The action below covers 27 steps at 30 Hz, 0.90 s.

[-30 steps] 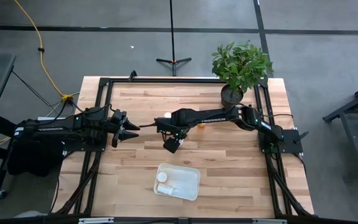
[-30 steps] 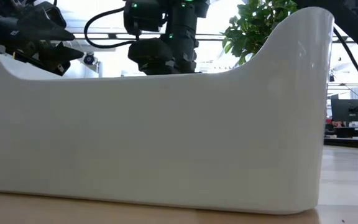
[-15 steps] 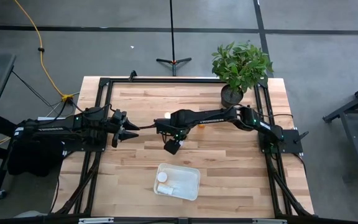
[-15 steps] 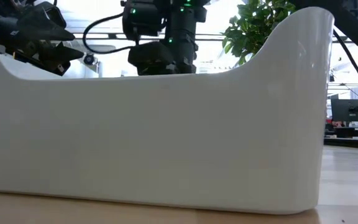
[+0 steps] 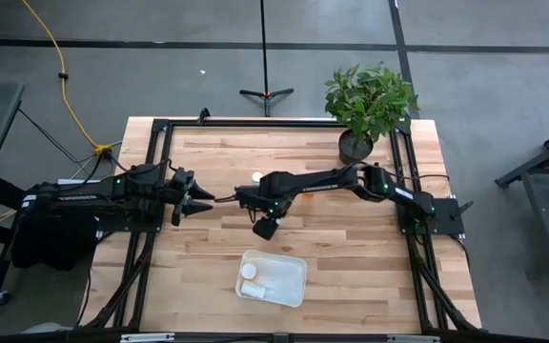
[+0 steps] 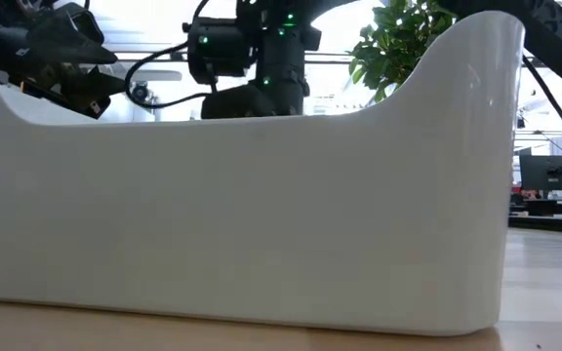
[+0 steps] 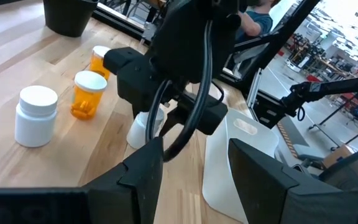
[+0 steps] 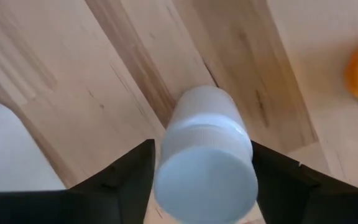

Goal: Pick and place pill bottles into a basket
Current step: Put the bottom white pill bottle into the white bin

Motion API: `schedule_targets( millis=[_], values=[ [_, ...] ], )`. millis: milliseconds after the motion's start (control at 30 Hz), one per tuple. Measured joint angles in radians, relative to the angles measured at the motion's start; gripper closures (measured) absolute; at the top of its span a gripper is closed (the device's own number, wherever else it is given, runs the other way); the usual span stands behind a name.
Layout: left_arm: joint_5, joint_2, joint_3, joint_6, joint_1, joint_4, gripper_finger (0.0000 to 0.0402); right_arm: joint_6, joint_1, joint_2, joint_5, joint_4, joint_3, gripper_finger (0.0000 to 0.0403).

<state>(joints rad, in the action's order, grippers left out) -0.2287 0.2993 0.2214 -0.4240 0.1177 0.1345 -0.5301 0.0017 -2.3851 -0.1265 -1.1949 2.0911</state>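
My right gripper (image 5: 265, 227) points down at mid-table, its fingers on either side of a white pill bottle (image 8: 205, 143) that stands on the wood. The white basket (image 5: 294, 286) lies nearer the front edge with two white bottles (image 5: 249, 272) in it. In the left wrist view another white bottle (image 7: 36, 115) and two orange pill bottles (image 7: 89, 93) (image 7: 101, 59) stand on the table to the left of the right gripper. My left gripper (image 7: 194, 186) waits open at the table's left, touching nothing. My right gripper is closing on the white bottle with its two fingers (image 8: 135, 177). The fingers come from above, pointing down. In the left wrist view the bottle's base (image 7: 143, 134) rests on the table.
A potted plant in a black pot (image 5: 355, 143) stands at the far right of the table. The basket's tall white wall (image 6: 261, 214) fills the low view. Bare wood lies between the basket and the bottle at my right gripper.
My right gripper has sunk toward the table over the white bottle, showing lower behind the basket's wall in the low view.
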Motion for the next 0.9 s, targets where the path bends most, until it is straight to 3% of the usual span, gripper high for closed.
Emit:
schedule_targets(
  millis=[233,600,900],
  values=[
    [0.0,0.0,0.0,0.0,0.0,0.003,0.0186,0.008,0.0,-0.002,0.015,0.013,0.0,0.0244],
    [0.0,0.0,0.0,0.0,0.0,0.003,0.0186,0.008,-0.001,-0.002,0.015,-0.002,0.002,0.0273],
    [0.0,0.0,0.0,0.0,0.0,0.003,0.0186,0.025,-0.008,-0.002,-0.015,-0.034,0.079,0.0398]
  ],
)
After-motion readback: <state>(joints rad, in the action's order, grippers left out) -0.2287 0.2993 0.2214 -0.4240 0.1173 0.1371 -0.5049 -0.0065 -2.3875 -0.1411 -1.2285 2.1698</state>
